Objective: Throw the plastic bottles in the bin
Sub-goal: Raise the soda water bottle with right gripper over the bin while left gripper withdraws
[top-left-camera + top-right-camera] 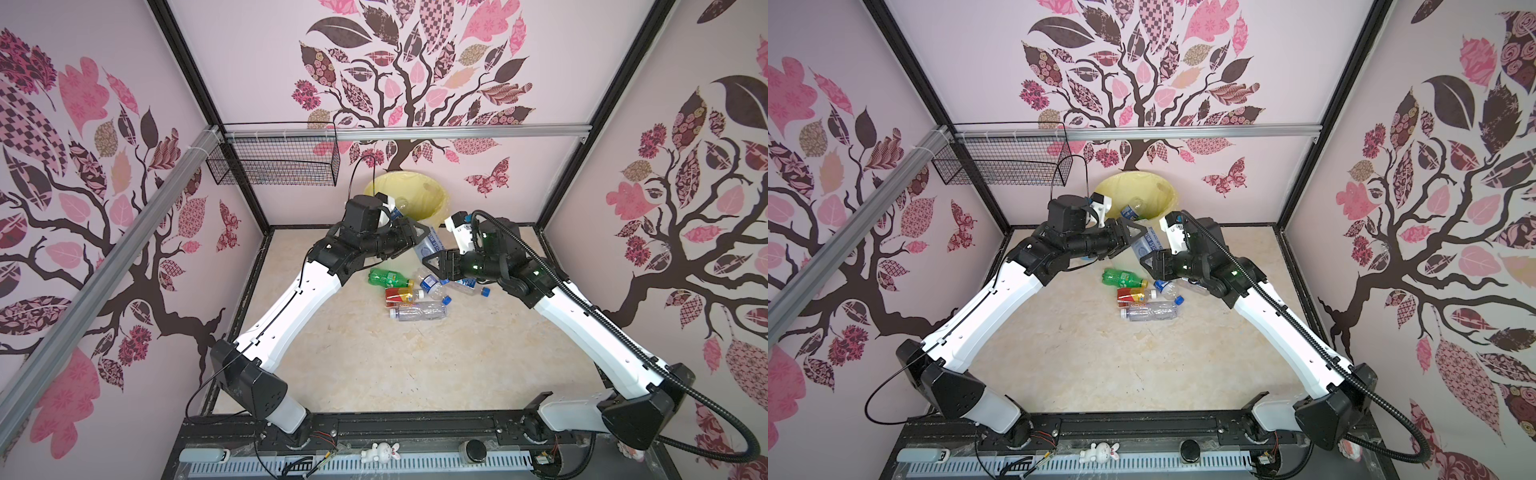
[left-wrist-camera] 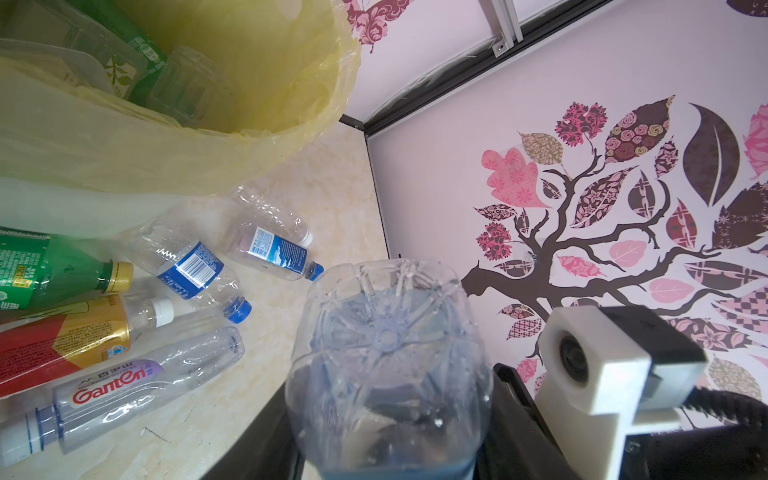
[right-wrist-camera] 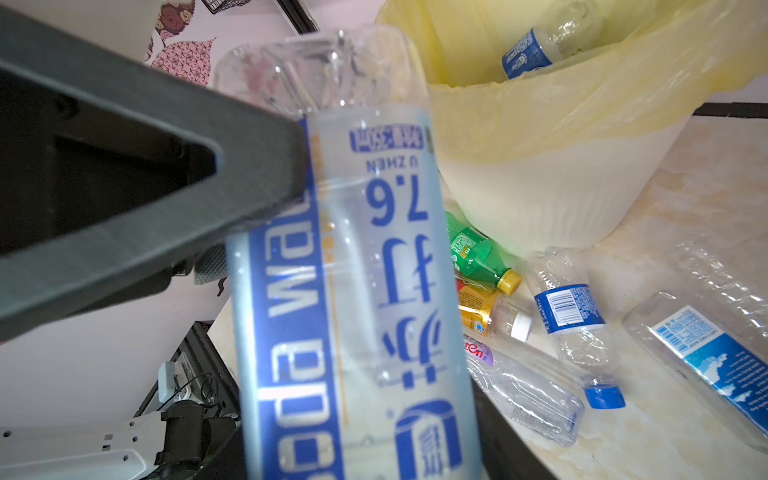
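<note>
- bin [image 1: 441, 198]: few binned bottles [image 3: 536, 45] in already.
- L end effector [image 1: 422, 232] & R end effector [image 1: 430, 264] both narrow round one blue-label bottle [image 1: 429, 248]; can't tell which grips.
- approx 6 loose bottles [image 1: 384, 277] left on bench [image 1: 374, 365].

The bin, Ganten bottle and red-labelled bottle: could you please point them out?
bin [image 1: 430, 194]: in a top view, liner wall.
Ganten bottle [image 2: 137, 382]: left wrist view, body.
red-labelled bottle [image 1: 398, 296]: in a top view, label.

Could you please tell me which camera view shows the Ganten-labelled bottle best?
The left wrist view: the Ganten-labelled bottle lies there nearly whole, its label readable. In both top views the bottle is small. In the right wrist view it is partly behind a blue-lettered bottle.
</note>
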Controlling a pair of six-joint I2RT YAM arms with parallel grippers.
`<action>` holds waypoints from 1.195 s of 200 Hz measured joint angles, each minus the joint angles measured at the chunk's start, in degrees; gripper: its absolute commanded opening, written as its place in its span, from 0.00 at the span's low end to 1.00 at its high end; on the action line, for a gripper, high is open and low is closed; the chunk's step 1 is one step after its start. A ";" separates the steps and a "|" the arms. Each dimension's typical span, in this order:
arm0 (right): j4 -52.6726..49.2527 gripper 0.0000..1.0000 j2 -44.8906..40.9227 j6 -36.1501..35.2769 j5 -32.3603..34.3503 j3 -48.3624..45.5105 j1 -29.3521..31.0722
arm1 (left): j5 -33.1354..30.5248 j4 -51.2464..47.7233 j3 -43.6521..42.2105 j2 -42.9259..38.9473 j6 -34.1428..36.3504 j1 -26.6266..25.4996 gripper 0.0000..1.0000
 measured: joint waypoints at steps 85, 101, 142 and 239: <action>-6.45 0.51 5.20 -1.64 9.86 19.47 -0.50 | -1.57 -5.68 15.21 1.09 -0.61 3.74 0.97; -7.45 0.52 7.58 -2.45 12.52 26.08 -0.76 | -2.32 -6.01 15.89 -0.02 -0.42 3.67 0.97; -8.72 0.53 13.62 -5.46 21.29 42.03 -1.27 | -4.26 -8.04 15.85 -2.95 0.85 1.77 0.97; 3.39 0.62 22.91 -10.21 29.99 53.70 -1.57 | -4.37 -14.01 15.76 -5.68 4.24 1.25 0.97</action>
